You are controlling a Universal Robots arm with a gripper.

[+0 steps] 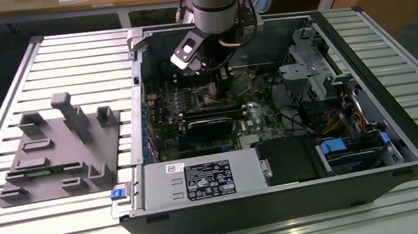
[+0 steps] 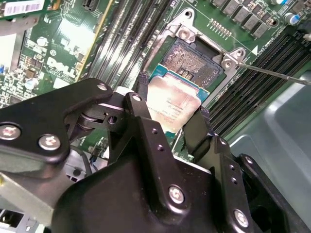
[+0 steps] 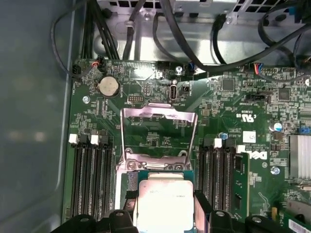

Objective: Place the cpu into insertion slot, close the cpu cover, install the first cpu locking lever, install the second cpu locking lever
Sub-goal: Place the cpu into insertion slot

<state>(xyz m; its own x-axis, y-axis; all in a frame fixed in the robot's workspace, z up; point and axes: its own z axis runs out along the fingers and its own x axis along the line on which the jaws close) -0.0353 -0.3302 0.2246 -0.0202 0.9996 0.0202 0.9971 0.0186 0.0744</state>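
The jaws are clamped on the cpu point(image 2: 171, 104), with a black finger point(image 2: 197, 131) on each of two opposite edges, closed only as far as the chip is wide. The cpu sits over the near edge of the slot point(image 2: 194, 58), metal top up, and most of the slot's dark pin field is uncovered. I can't tell if it's touching the frame or hanging just above it.

In the first wrist view the cover point(image 3: 158, 111) is flipped open, swung away from the slot, with memory slots point(image 3: 90, 179) on either side. In the second wrist view a thin lever point(image 2: 272, 73) sticks out free beside the slot.

In the exterior view, the arm point(image 1: 214, 3) drops into the open case point(image 1: 278, 213) at its 12 o'clock. A grey fixture point(image 1: 60, 147) sits on the tabletop point(image 1: 60, 56) at the case's 9 o'clock.
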